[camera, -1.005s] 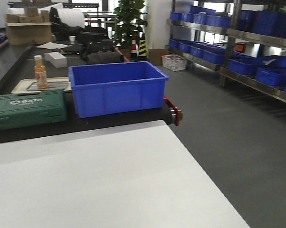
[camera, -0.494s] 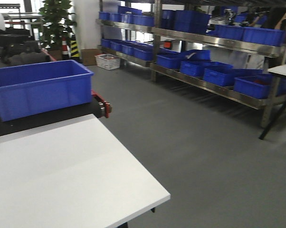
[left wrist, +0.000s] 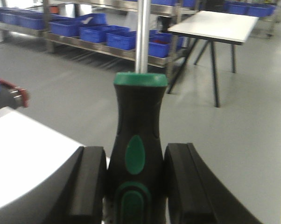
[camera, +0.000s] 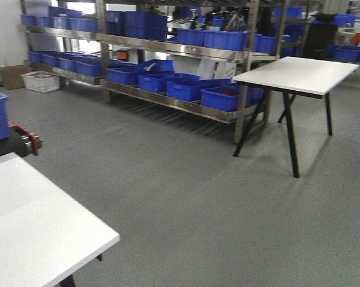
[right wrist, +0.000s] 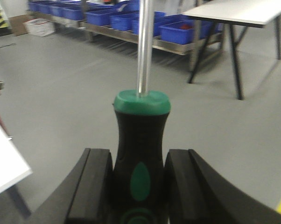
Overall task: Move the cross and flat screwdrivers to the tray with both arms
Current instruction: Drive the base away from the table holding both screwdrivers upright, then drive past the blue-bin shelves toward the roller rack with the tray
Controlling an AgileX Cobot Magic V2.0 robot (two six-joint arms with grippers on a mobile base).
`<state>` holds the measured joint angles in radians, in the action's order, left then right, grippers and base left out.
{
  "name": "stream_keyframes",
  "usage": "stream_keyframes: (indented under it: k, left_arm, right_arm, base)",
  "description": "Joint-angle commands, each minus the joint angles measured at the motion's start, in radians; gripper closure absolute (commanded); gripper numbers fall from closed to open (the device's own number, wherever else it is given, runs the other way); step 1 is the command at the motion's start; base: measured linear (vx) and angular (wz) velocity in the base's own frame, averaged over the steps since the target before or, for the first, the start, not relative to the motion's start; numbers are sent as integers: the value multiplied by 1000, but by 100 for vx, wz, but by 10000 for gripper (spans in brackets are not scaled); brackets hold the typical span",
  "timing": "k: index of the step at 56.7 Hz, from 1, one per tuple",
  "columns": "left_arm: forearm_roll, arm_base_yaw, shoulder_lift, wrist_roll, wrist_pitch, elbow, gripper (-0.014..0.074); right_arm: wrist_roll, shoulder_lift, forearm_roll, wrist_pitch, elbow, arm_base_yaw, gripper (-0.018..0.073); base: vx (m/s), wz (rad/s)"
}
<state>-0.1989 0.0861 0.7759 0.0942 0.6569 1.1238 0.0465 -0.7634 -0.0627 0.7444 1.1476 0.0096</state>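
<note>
Fingers of my left gripper are closed on one screwdriver by its handle, shaft pointing away; I see the right gripper clamping the second screwdriver likewise, above grey floor.

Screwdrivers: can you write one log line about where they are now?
left gripper: shut on first screwdriver | right gripper: shut on second screwdriver | tray: not in view | ahead: floor, far table

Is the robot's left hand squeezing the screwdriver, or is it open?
Shut. Both fingers of the left hand press against the black handle of the screwdriver.
</note>
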Motion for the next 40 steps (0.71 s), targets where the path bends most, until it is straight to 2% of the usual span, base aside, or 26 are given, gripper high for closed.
stream_keyframes:
  k: [1, 20, 40]
  left_arm:
    - [-16, 7, -3, -3, -90, 26, 596]
    - [-16, 7, -3, -3, -91, 26, 596]
    - [-16, 7, -3, -3, -91, 26, 596]
  right_arm:
    - [-4, 6, 1, -96, 27, 0, 567]
    - [-4, 10, 1, -95, 27, 0, 567]
    - [-4, 15, 1, -95, 27, 0, 567]
  base:
    - [-2, -67]
    - [6, -66]
    - [18, -44]
